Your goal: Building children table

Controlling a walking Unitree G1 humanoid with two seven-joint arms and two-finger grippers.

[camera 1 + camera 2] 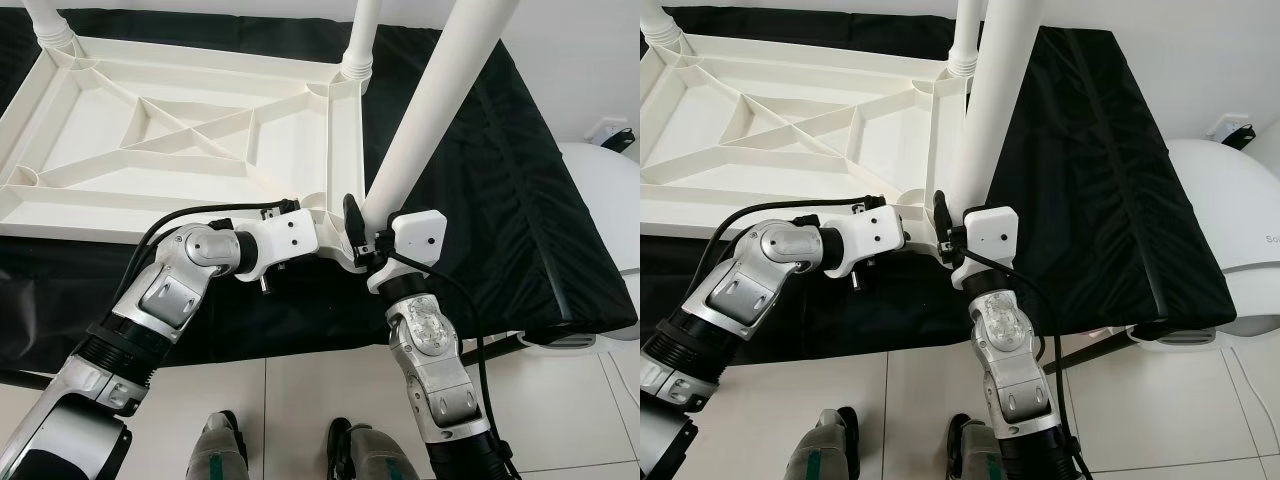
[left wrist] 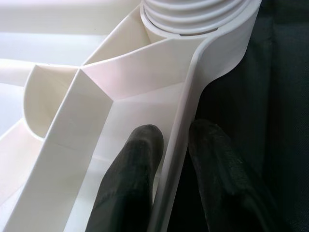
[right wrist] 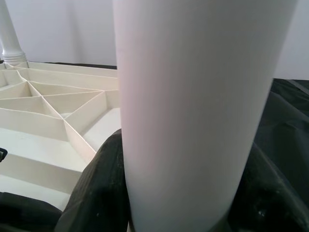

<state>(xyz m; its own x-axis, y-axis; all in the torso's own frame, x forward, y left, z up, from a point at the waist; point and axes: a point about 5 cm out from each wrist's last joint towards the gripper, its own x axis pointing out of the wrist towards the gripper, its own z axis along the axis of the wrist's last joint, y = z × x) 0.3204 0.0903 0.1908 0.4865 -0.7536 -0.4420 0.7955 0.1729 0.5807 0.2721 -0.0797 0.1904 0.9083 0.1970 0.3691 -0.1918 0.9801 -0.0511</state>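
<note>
A white plastic tabletop (image 1: 180, 140) lies upside down, its ribbed underside facing up. Two white legs (image 1: 358, 30) stand in its far corners. A third white leg (image 1: 430, 100) leans up from the near right corner, and my right gripper (image 1: 362, 232) is shut around its lower end. In the right wrist view the leg (image 3: 193, 96) sits between the black fingers (image 3: 104, 188). My left gripper (image 2: 176, 133) is shut on the tabletop's rim (image 2: 181, 145) just beside that corner, one finger (image 2: 130, 174) inside the rim and one outside. The leg's threaded end (image 2: 193, 14) sits at the corner socket.
The tabletop rests on a surface covered in black cloth (image 1: 500, 200), which drops off at the near edge to a tiled floor (image 1: 300, 400). A white rounded object (image 1: 610, 200) stands at the right. My feet (image 1: 345, 450) are at the bottom.
</note>
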